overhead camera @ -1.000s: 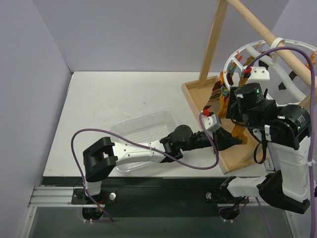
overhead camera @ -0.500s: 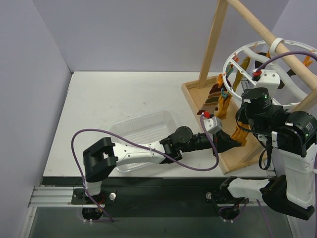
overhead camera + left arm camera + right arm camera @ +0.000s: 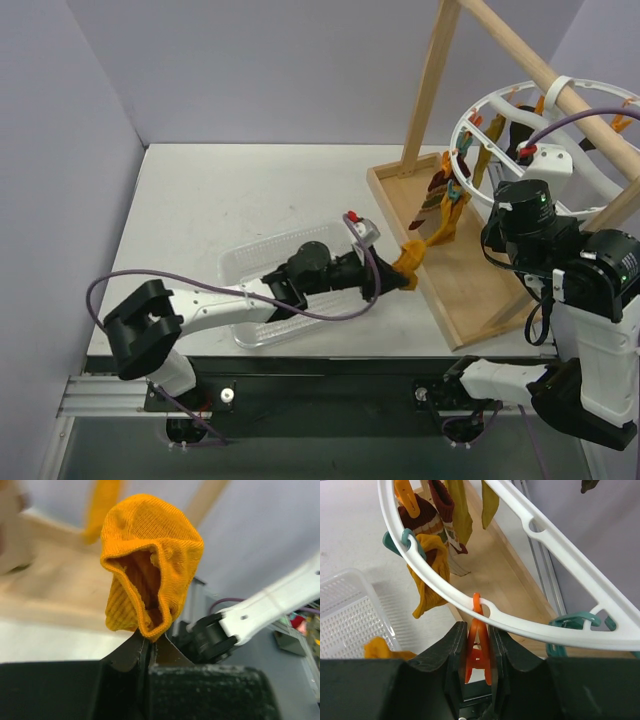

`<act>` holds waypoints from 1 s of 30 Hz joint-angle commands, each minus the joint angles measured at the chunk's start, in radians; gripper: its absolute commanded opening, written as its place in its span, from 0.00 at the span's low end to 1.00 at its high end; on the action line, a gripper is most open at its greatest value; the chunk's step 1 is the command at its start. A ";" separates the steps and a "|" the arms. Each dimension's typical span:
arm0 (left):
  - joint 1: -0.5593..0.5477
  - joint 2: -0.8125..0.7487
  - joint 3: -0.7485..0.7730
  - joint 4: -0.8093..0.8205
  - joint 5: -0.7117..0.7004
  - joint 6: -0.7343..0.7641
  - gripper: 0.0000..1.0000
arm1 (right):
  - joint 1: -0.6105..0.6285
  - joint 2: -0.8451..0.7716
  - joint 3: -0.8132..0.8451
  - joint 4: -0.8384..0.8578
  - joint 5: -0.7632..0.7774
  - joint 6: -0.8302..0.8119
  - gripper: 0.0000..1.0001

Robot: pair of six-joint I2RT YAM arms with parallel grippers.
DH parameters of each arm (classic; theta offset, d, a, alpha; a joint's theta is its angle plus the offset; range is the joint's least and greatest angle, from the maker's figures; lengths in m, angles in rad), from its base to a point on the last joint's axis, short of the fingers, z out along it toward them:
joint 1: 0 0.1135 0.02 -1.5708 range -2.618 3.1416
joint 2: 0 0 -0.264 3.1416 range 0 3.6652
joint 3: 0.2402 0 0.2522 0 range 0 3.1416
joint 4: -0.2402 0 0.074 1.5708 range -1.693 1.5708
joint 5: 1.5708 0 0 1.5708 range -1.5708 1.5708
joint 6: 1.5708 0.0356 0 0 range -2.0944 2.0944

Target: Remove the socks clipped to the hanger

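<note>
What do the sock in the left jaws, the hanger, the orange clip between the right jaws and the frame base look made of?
Sock: mustard-yellow knit fabric, soft; ribbed stitches show. Hanger: white plastic, smooth, slightly glossy, with moulded holes. Orange clip: likely plastic too, smooth. Frame base: pale wood, probably unvarnished; matte, faint grain.

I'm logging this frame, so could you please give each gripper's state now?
Left gripper: closed on a mustard-yellow knitted fabric sock.
Right gripper: closed on a small orange plastic clip on the white plastic ring hanger.
</note>
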 commanded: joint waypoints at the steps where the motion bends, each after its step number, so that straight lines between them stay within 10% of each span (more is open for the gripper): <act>1: 0.112 -0.231 -0.117 -0.218 -0.042 -0.015 0.00 | -0.014 -0.017 -0.024 0.015 -0.019 0.008 0.00; 12: 0.367 -0.453 -0.098 -0.860 -0.249 0.020 0.06 | -0.021 -0.026 -0.026 0.027 -0.088 0.022 0.04; 16: 0.367 -0.508 -0.157 -0.836 -0.281 0.004 0.29 | -0.021 -0.021 -0.026 0.032 -0.096 0.022 0.06; 20: 0.368 -0.555 -0.220 -0.789 -0.297 -0.027 0.86 | -0.021 -0.023 -0.030 0.032 -0.101 0.027 0.07; 30: 0.260 -0.493 -0.210 -0.393 -0.177 0.040 0.84 | -0.021 -0.020 -0.023 0.032 -0.114 0.030 0.09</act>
